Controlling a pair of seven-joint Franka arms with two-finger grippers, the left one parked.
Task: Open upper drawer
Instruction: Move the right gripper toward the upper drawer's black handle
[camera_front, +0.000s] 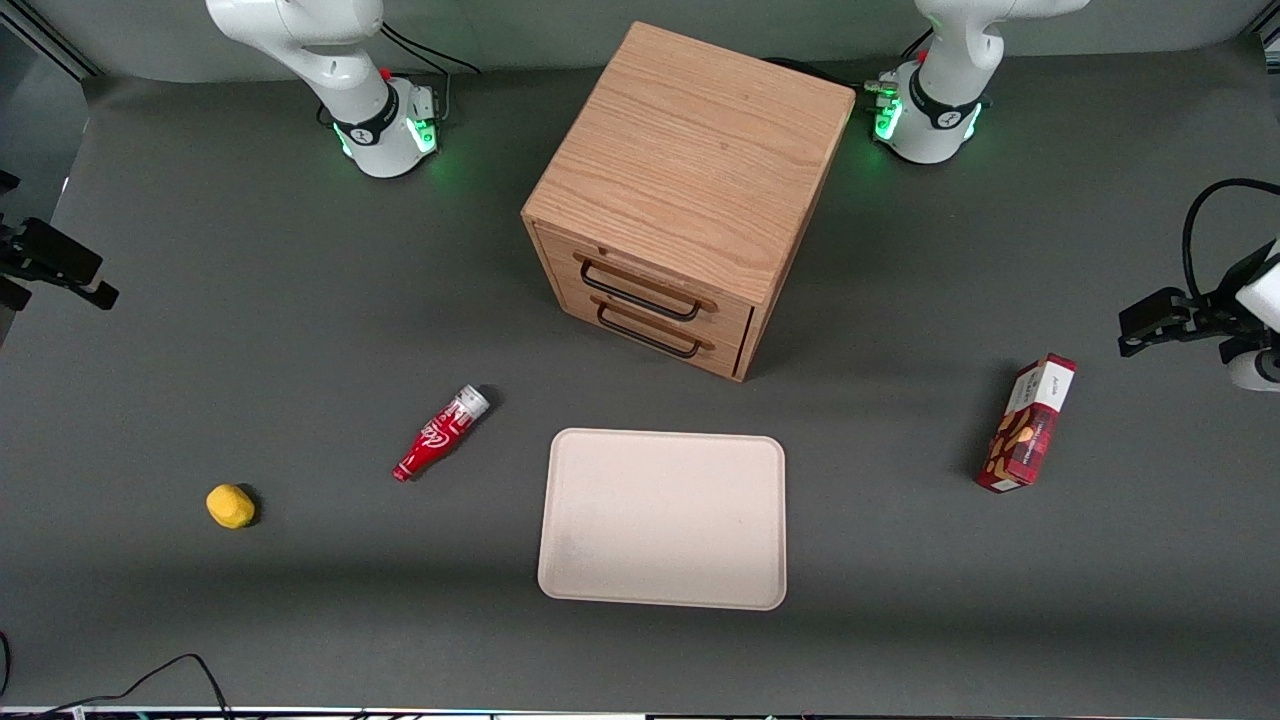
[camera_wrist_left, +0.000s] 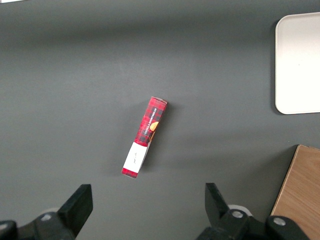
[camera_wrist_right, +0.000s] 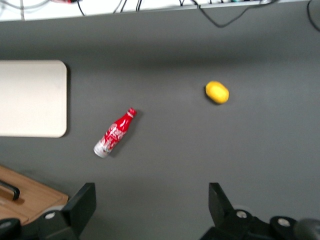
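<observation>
The oak cabinet stands at the middle of the table, far from the front camera. Its upper drawer is shut and flush, with a long dark bar handle. The lower twin drawer sits just below it, also shut. My right gripper hangs open and empty above the table toward the working arm's end, far from the cabinet. In the right wrist view the gripper has its fingers wide apart over bare mat, with a cabinet corner and a bit of dark handle at the edge.
A beige tray lies nearer the front camera than the cabinet. A red bottle lies on its side beside the tray, and a yellow lemon-like object lies toward the working arm's end. A red snack box lies toward the parked arm's end.
</observation>
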